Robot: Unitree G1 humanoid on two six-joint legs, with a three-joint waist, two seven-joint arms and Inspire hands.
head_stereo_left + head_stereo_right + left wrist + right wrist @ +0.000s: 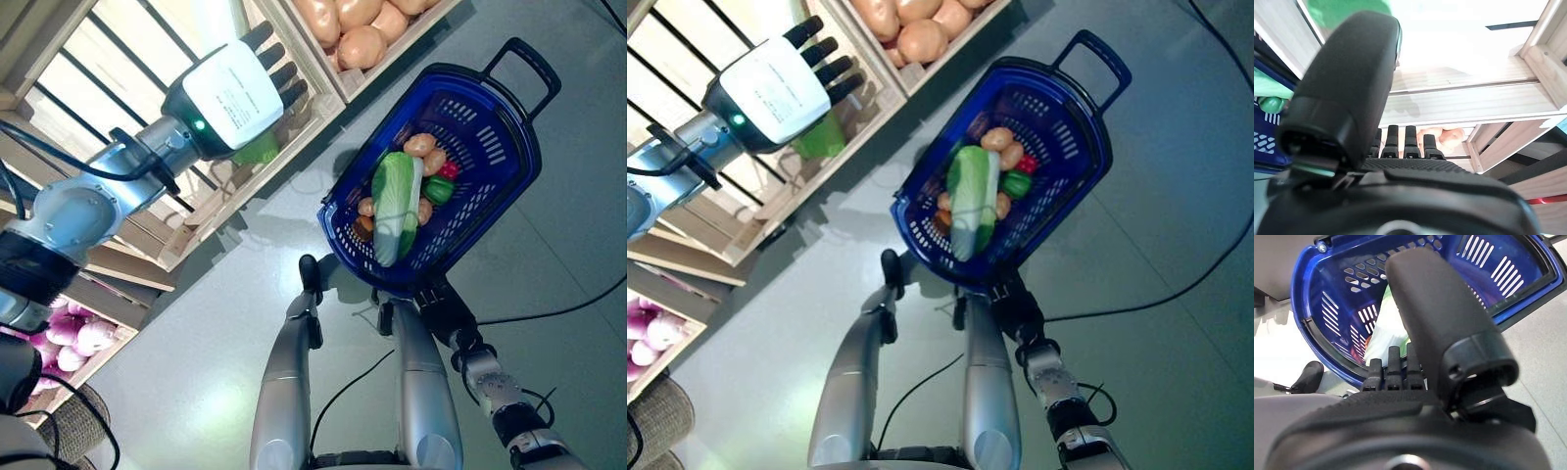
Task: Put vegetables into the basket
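The blue plastic basket (530, 147) stands on the floor at the right. In it lie a long pale green cabbage (395, 206), brown round vegetables (419, 145), a red one (449, 169) and a green pepper (438, 189). My left hand (233, 93) reaches into the wooden stand with its fingers (1400, 142) straight, open. A green vegetable (260, 149) lies on the shelf right under its palm. My right hand (446, 311) is at the basket's near rim with its fingers (1393, 367) straight, open and empty.
The wooden stand (323, 108) with slatted shelves and crates runs along the left and top. A woven basket (73, 421) sits at the lower left. Grey floor lies between the stand and the blue basket.
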